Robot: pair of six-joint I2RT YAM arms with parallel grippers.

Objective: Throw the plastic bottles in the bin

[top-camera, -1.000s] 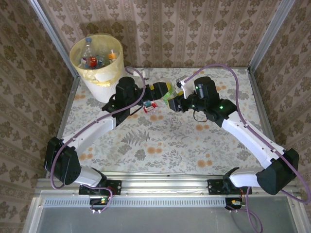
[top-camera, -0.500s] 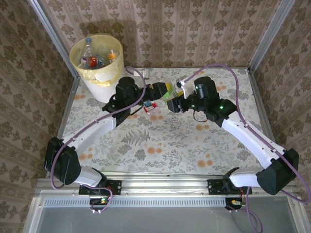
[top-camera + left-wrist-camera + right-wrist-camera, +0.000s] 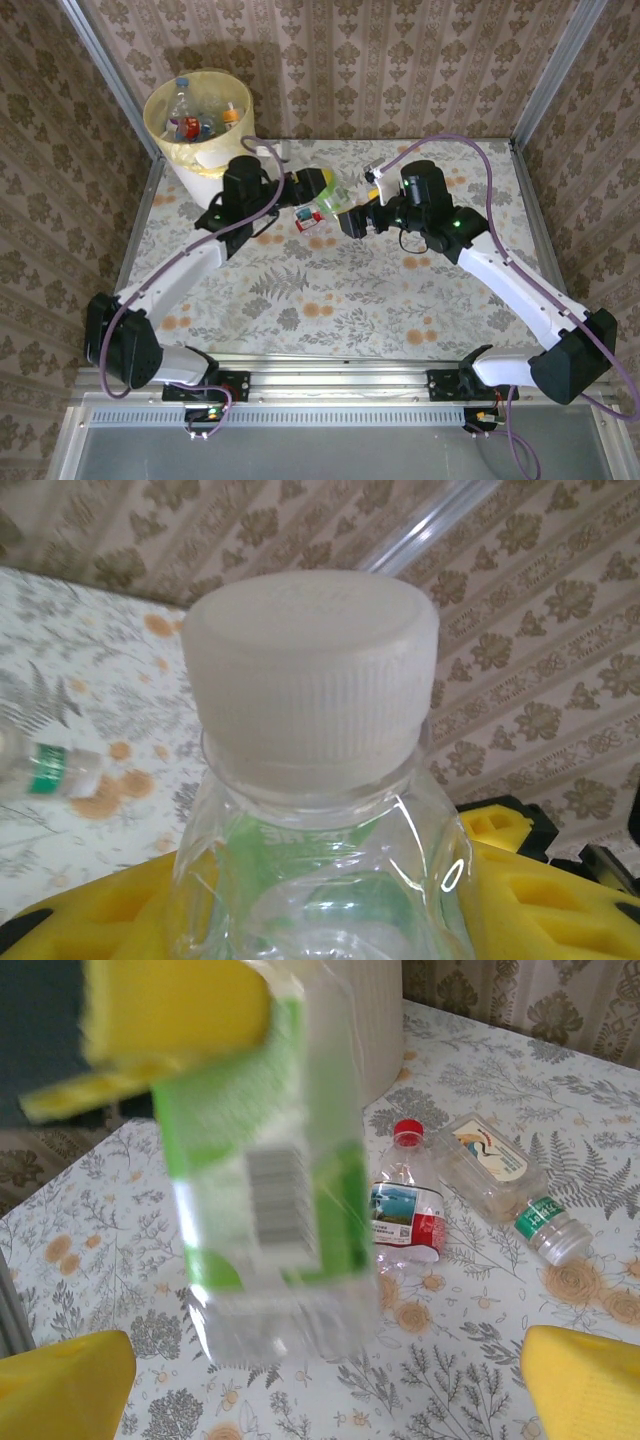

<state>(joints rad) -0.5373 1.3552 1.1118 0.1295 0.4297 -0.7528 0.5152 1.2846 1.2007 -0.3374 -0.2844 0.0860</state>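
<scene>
– Jaws, L side first: what's it got?
– Left gripper (image 3: 321,185) is pinched on a clear plastic bottle with a green label and white ribbed cap (image 3: 338,195). Yellow pads (image 3: 95,920) press on both sides below the neck, cap toward the wrist cam. It's held above the floral tabletop (image 3: 330,290), near the tall round pale-yellow bin (image 3: 205,165) on its L, not over it.
– Bin contents?
– Several dropped bottles (image 3: 190,125) inside; can't count them.
– Anything lying on the table?
– Two. A small clear bottle with a red cap (image 3: 405,1215), and just beside it on the R a flat clear bottle with a green band near its neck (image 3: 500,1180). Both on their sides.
– R jaws?
– Right gripper (image 3: 325,1385) is spread wide and touching nothing, with the held bottle just in front of it.
– Any writing?
– Barcode on the green label, blurred, no brand legible. The red-cap label has a small picture plus a red panel, txt too small to read.
</scene>
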